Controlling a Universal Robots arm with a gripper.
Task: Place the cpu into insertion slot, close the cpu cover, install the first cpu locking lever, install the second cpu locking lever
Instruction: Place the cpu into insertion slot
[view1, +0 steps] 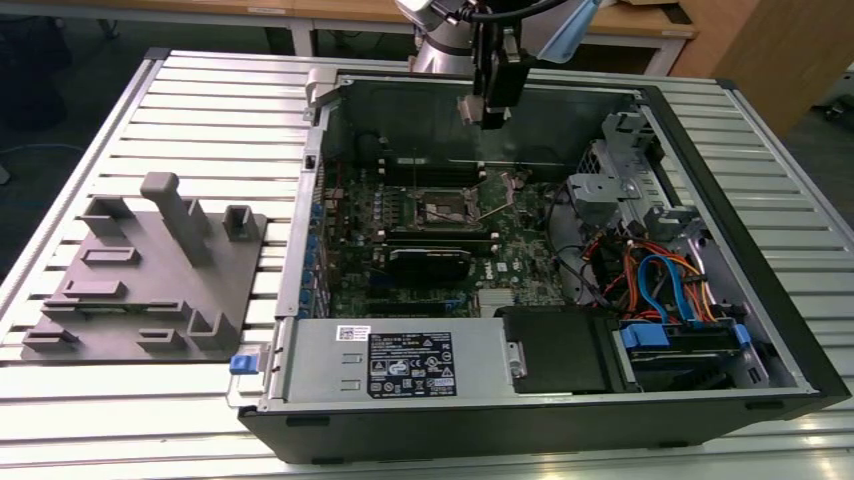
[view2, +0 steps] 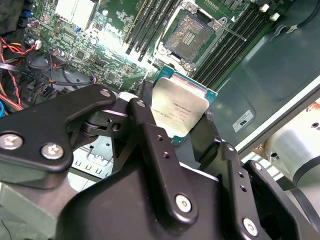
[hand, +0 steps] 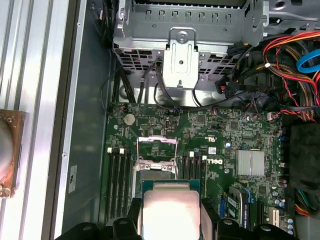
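My gripper (view1: 485, 108) hangs above the open computer case, over its far side, shut on the cpu. The cpu (view2: 179, 106) is a flat square chip with a silver-tan top, clamped by its edges between the black fingers (view2: 145, 120); it also appears in the first wrist view as the cpu (hand: 170, 212). The insertion slot (view2: 192, 31) lies uncovered on the green board below, its dark centre exposed; it is also the insertion slot (view1: 445, 210). A thin locking lever (view2: 231, 33) sticks out beside it. A metal frame (hand: 156, 162), perhaps the cpu cover, stands at the slot's edge.
Long black memory slots (view2: 150, 25) flank the socket. A metal drive cage (view1: 621, 185), coloured cables (view1: 667, 280) and the power supply (view1: 400, 365) fill the rest of the case. A grey fixture tray (view1: 147, 280) sits on the slatted table at the exterior view's left.
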